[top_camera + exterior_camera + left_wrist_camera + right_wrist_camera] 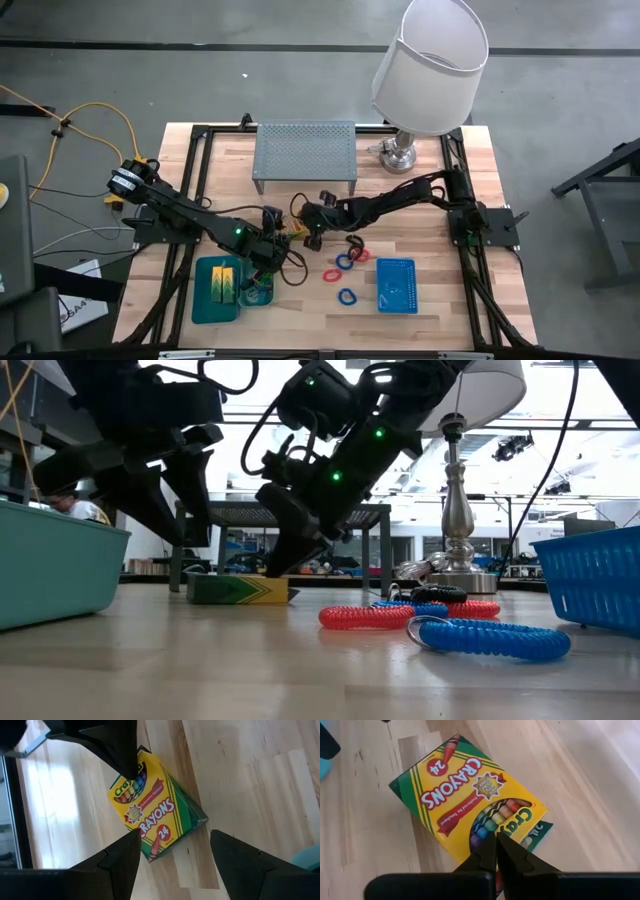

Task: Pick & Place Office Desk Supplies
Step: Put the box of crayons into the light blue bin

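Crayon box (288,232) largely hidden under both arms.

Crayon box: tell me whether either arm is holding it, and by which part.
Nothing holds it. The crayon box lies flat on the table; the right gripper, shut, presses its window end, and the left gripper is open above.

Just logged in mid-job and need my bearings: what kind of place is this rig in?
Likely a lab or workshop staged as an office desk: a wooden table on bare concrete floor, a white-shaded lamp, a grey perforated riser shelf, and an open industrial room behind.
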Robot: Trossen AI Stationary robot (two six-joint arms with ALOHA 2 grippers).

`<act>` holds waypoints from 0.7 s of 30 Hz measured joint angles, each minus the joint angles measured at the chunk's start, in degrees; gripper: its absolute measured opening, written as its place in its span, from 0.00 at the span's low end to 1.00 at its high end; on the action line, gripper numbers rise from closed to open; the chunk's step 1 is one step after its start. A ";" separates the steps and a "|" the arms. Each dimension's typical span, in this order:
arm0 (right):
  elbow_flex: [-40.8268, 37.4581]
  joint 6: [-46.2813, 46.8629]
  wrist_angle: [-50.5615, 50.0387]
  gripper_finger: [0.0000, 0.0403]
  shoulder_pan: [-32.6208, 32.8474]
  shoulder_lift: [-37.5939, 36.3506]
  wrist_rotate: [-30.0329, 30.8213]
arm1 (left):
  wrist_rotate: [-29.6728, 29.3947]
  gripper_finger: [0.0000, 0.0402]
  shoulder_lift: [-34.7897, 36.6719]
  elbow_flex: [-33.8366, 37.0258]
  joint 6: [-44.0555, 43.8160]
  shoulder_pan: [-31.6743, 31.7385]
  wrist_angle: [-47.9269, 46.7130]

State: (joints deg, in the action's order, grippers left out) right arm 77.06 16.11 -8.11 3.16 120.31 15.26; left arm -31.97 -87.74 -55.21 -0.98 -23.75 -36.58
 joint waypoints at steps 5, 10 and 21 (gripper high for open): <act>0.00 2.08 -0.53 0.00 -0.07 -0.02 -0.05 | -0.18 0.57 0.00 0.01 4.60 0.00 0.89; 0.00 4.15 -0.86 0.00 -0.46 -0.04 -2.81 | -1.19 0.57 0.00 0.00 9.70 0.00 3.05; -0.15 6.74 -1.24 0.00 -1.53 -0.11 -7.24 | -1.20 0.57 -0.01 0.00 16.68 0.00 4.29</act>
State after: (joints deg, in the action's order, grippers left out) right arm 76.91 22.85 -9.36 1.63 120.20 8.02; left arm -33.17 -87.75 -55.22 15.70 -23.75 -32.29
